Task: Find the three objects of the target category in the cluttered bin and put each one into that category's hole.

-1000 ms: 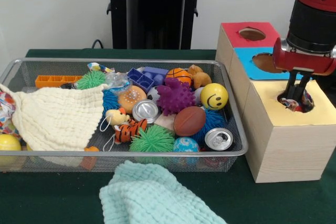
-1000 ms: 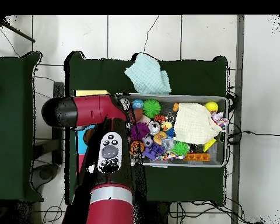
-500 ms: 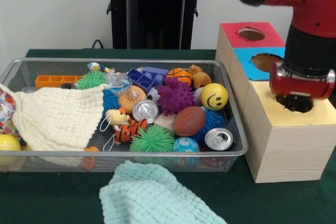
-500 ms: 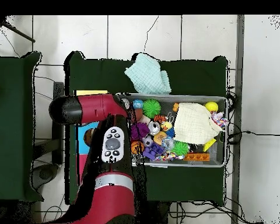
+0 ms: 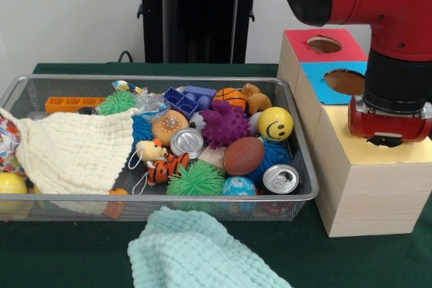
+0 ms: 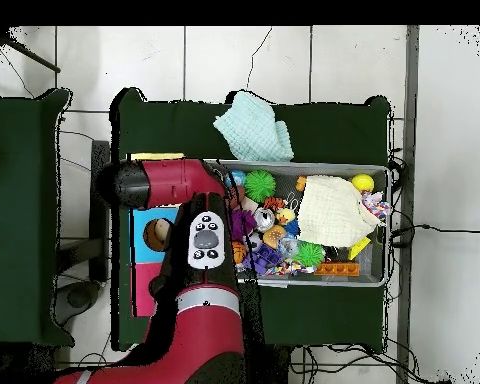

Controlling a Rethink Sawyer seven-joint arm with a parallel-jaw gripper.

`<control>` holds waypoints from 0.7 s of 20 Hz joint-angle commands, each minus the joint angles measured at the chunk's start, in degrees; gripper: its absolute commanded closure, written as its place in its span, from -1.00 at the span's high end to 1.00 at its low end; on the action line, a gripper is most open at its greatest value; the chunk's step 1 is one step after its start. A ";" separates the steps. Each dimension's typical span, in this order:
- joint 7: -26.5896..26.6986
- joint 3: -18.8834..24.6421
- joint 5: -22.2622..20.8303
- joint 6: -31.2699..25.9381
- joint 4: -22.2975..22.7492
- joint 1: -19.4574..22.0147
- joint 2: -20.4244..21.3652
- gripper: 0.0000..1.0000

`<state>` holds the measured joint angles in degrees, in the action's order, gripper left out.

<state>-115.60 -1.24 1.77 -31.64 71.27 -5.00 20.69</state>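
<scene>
Green tabletop (image 5: pixel 61 261) holds a wire bin (image 5: pixel 305 197). Cans (image 5: pixel 281 179) at its 5 o'clock are light, stiff, slippery; grab their round sides. Tool (image 5: pixel 389 141) state: cannot tell.

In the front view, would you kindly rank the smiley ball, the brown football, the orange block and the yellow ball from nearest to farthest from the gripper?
The gripper sits over the yellow-topped box's hole, at the picture's right.
1. Smiley ball: the bin's right part, nearest.
2. Brown football: left of it, toward the front.
3. Orange block: back left corner.
4. Yellow ball: front left edge, farthest.
</scene>
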 commanded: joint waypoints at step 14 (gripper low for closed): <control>-6.07 0.90 -0.58 -1.88 -2.97 0.70 -5.26 -1.00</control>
<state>-115.61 -1.26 1.67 -32.57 70.93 -5.05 20.64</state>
